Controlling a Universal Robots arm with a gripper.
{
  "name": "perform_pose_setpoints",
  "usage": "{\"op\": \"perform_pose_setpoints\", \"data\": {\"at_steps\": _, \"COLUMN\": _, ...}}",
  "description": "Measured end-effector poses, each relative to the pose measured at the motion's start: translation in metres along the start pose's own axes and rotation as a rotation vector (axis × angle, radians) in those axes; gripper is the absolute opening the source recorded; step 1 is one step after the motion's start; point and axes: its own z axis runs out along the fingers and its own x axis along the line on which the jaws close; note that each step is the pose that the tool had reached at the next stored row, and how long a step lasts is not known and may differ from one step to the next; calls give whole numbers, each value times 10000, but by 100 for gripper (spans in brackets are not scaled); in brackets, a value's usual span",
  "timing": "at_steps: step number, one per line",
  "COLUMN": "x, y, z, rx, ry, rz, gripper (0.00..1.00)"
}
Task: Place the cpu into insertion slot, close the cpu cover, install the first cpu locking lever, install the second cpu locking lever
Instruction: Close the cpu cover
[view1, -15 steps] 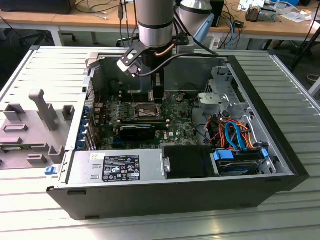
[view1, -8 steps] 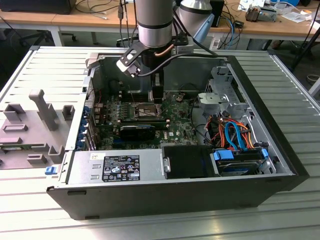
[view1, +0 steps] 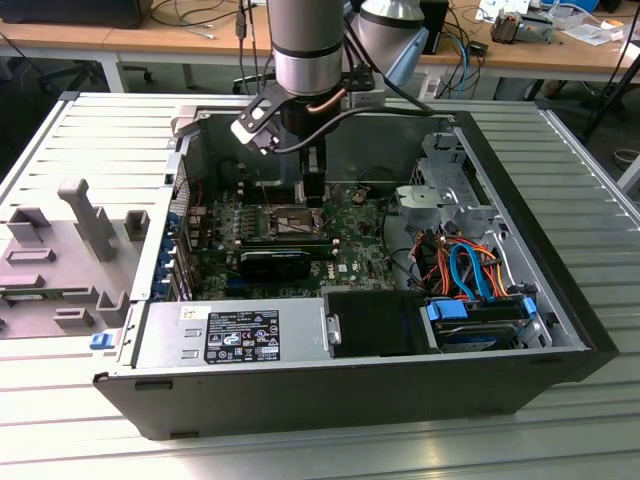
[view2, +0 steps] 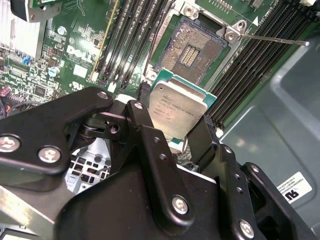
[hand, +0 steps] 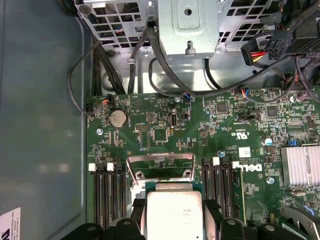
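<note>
Silver-grey metal tops the cpu (view2: 175, 107), which is clamped by two opposite edges between the black fingers (view2: 202, 136) of the hand (view2: 172, 122). In the second wrist view the chip looks tilted, with its green edge showing along one side. It hangs above the insertion slot (view2: 192, 47) without touching it. The slot lies open, its dark pin field bare inside a silvery rim, and the chip hides the near part of it. A thin metal lever (view2: 272, 39) runs out from one corner of the slot across the long black memory slots (view2: 260, 55).

In the first wrist view, the cpu (hand: 174, 212) and the hand (hand: 174, 222) gripping it are cut off by the picture's edge, and the chip covers nearly all of the slot. Just beyond it the cpu cover (hand: 160, 160) stands raised, a thin silvery frame against the green motherboard (hand: 165, 125).

In the exterior view, the arm reaches down into an open computer case (view1: 350, 400) lying on its side on a slatted metal counter (view1: 100, 130). The hand (view1: 315, 195) hangs just over the insertion slot (view1: 288, 222). What it holds is too small to make out from there, and I cannot tell how the cover stands.
</note>
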Motion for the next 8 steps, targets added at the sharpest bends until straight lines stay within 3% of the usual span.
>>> {"op": "perform_pose_setpoints", "data": {"at_steps": 8, "x": -1, "y": -25, "z": 3, "rx": 0, "ry": -1, "rz": 0, "gripper": 55}}
